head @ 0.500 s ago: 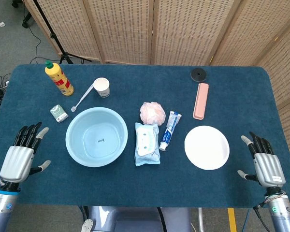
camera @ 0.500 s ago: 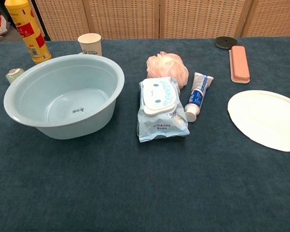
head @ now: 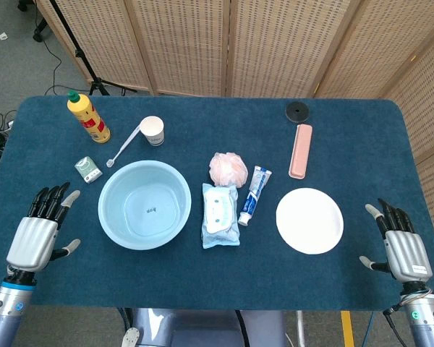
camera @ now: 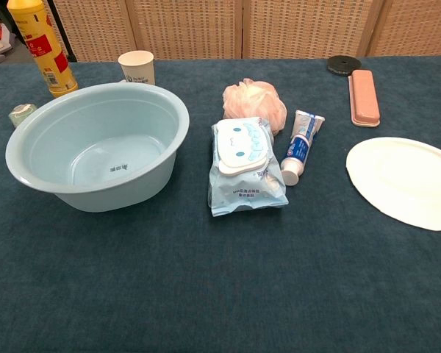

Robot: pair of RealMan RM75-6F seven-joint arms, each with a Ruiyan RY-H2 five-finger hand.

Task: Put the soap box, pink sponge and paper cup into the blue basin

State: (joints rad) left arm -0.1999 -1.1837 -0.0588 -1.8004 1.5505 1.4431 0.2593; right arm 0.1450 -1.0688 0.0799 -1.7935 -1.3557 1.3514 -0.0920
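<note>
Spanning both views, dark blue tabletop (head: 202, 282) carrying everything. Sitting left of centre, pale blue basin (head: 144, 204), round, glossy, empty but for a small dark label on its floor. Lying well to the right of that, white plate (head: 309, 220). Between the two, light blue wipes pack (head: 220, 215) with a white flap, and just right of it a toothpaste tube (head: 254, 194), cap toward the near edge. Resting just behind the wipes pack, pink sponge (head: 228, 168), a puffy mesh ball, pale and ruffled. Farther back on the right, long pink soap box (head: 300, 150), closed, rounded at the ends, with a small black disc (head: 296, 110) behind it. Standing behind the basin, apart from its rim, white paper cup (head: 152, 130), upright, mouth up, a white toothbrush (head: 123, 147) slanting beside it. At the far left, yellow bottle (head: 87, 117) and a small green packet (head: 88, 169). Hovering low at the near left edge, left hand (head: 37, 233), back up, fingers spread and pointing forward, holding nothing. Mirroring it at the near right edge, right hand (head: 400, 243), likewise spread and empty, well apart from every item.
</note>
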